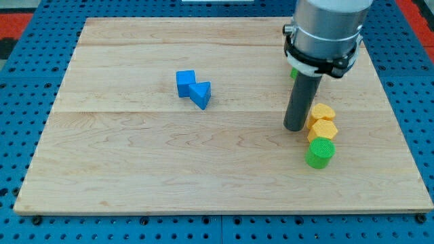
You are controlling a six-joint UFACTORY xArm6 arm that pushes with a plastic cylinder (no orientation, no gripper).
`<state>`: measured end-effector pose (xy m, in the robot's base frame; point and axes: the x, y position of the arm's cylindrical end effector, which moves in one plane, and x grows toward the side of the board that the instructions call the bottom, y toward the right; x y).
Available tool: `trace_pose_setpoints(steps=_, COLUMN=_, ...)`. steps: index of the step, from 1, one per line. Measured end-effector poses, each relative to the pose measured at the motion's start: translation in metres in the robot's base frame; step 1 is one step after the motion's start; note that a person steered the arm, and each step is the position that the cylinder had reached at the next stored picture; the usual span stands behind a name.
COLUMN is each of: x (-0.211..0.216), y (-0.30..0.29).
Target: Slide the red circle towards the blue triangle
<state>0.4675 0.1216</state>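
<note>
On the blue pegboard [13,102] lies a wide wooden board [135,163], the largest thing in view. Over its right top part hangs the grey arm [329,27], and a dark rod [302,95] goes down from it to the board. My tip [296,129] is only a rod end: it has no jaws and holds nothing. It stands just beside the two yellow blocks [323,120], at their left; I cannot tell if it touches them. A green cylinder [320,153] sits just below the yellow ones. Another green piece [293,72] is mostly hidden behind the rod. Well apart, towards the view's left, the blue triangle [201,94] touches a blue cube [185,83]. Where the red circle is, I cannot tell.
</note>
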Motion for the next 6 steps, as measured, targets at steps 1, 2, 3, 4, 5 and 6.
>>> trace_pose_setpoints(steps=1, x=-0.016, y=0.004)
trace_pose_setpoints(steps=2, x=-0.033, y=0.044)
trace_pose_setpoints(steps=3, x=-0.051, y=0.104)
trace_pose_setpoints(steps=4, x=-0.071, y=0.058)
trace_pose_setpoints(steps=5, x=-0.075, y=-0.025)
trace_pose_setpoints(steps=6, x=-0.069, y=-0.037)
